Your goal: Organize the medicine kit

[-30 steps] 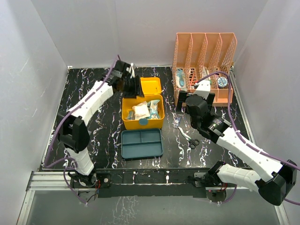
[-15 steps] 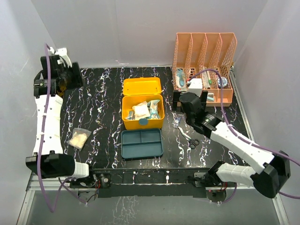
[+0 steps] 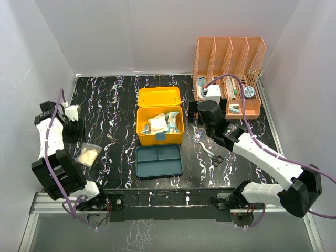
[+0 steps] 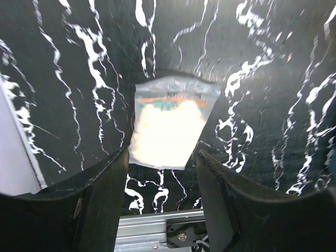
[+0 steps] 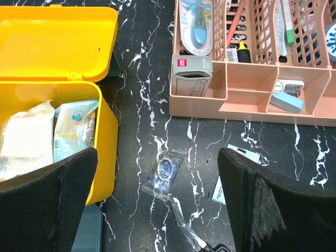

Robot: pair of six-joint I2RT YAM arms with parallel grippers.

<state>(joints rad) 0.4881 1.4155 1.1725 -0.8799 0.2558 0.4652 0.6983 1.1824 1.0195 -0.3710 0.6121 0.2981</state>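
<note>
The medicine kit [image 3: 159, 137] is a yellow box with its lid [image 3: 159, 97] swung open, and several packets lie inside it. Its teal divided tray [image 3: 159, 160] rests on the table in front of it. A clear bag of pale contents [image 3: 87, 155] lies at the far left. My left gripper [image 3: 75, 131] hovers just behind that bag, open and empty. In the left wrist view the bag [image 4: 170, 123] lies beyond the gripper [image 4: 163, 173]. My right gripper [image 3: 198, 111] is wide open and empty above the gap beside the kit [image 5: 105, 136].
An orange mesh rack [image 3: 229, 73] with stationery stands at the back right. Below the right gripper [image 5: 157, 157] lie a small clear bag with a blue item [image 5: 168, 170], scissors [image 5: 186, 226] and a white card [image 5: 231, 178]. White walls close in on both sides.
The left arm swung from the kit's lid to the far left and has come down behind the bag, which appeared on the table there. The right gripper shifted slightly back and left.
</note>
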